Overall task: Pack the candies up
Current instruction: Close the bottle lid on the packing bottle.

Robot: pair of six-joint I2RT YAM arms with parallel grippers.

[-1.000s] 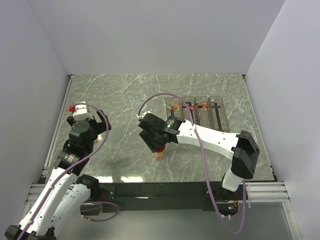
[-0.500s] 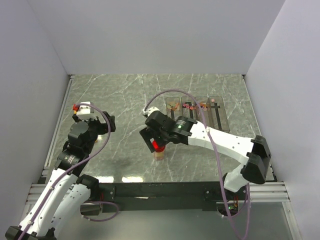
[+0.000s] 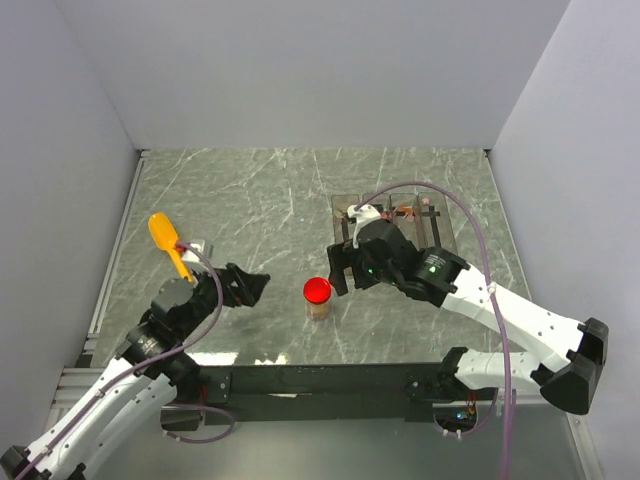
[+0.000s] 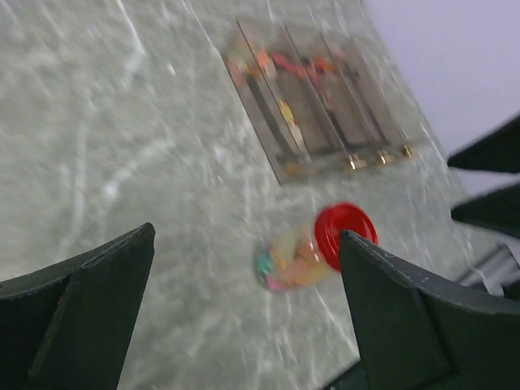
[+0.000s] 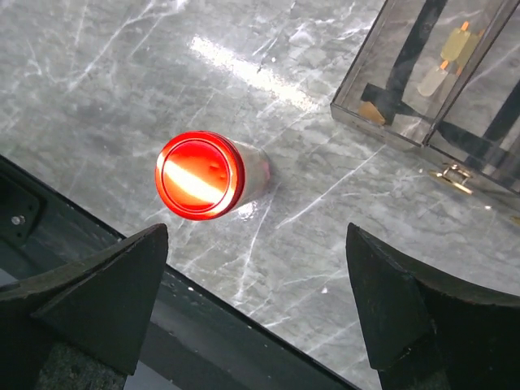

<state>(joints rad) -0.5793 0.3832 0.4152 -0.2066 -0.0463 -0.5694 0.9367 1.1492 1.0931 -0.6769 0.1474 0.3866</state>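
The candies (image 4: 286,262) sit inside the upright jar (image 3: 318,311) under its red lid (image 3: 318,291) at the middle of the worktop (image 3: 250,200), close at 9 o'clock from the right gripper (image 3: 338,274) and farther off at 3 o'clock from the left gripper (image 3: 250,288), both with jaws wide and empty.

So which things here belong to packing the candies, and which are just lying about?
Job: candies, clear jar holding them, red lid on it, compartment box with a few more candies.
Lying about: yellow scoop, alone at the left.
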